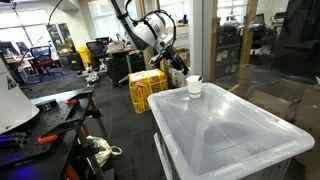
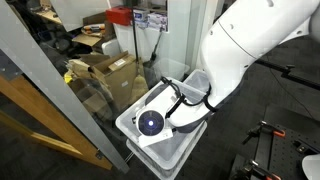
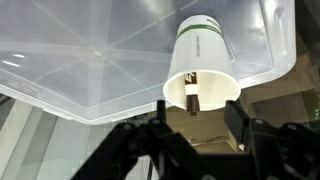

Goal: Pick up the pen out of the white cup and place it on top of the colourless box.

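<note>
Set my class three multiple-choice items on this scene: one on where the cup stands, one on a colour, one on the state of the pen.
1. Where does the white cup stand?
A. on the floor
B. on a shelf
C. on the lid of the clear box

2. What colour is the band around the cup?
A. green
B. red
C. blue

3. What is the state of the pen?
A. lying on the box
B. standing inside the cup
C. lying on the floor

Answers:
1 C: an exterior view shows the cup near a corner of the lid.
2 A: the wrist view shows the band as green.
3 B: the pen shows in the cup's mouth, while the fingers are spread apart, holding nothing.
</note>
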Robot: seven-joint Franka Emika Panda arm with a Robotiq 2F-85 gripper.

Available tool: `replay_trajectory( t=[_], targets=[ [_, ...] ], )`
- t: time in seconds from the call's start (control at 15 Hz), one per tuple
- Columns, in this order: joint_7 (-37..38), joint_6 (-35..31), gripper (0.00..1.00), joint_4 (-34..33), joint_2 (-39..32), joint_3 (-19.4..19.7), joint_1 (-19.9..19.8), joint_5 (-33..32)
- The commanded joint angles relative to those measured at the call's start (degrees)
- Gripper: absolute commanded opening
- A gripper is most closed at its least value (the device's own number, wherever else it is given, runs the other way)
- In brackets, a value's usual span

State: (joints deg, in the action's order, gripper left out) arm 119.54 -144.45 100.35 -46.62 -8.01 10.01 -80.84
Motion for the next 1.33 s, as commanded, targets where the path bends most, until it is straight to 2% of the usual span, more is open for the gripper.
replay_trajectory(
  t=[0.0, 0.07, 0.13, 0.27, 0.33, 0.8, 1.0, 1.27],
  targets=[
    [-2.13, -1.91, 0.60, -1.19, -0.78, 0.81, -0.15, 2.08],
    [-2.30, -1.94, 0.52, -1.41, -0.94, 0.90, -0.09, 2.29],
    [-2.59, -1.97, 0.52, -1.64, -1.12, 0.92, -0.09, 2.69],
    [-3.31, -2.22, 0.44, -2.23, -1.60, 1.00, -0.09, 3.33],
    [-3.73, -2.29, 0.48, -2.45, -1.74, 1.06, -0.06, 3.70],
    [-5.33, -3.91, 0.51, -4.95, -3.51, 1.86, -0.50, 4.19],
    [-7.23, -4.92, 0.47, -6.31, -4.60, 2.30, -1.01, 5.51],
    [-10.63, -6.72, 0.46, -8.28, -6.27, 3.00, -1.39, 8.16]
  ],
)
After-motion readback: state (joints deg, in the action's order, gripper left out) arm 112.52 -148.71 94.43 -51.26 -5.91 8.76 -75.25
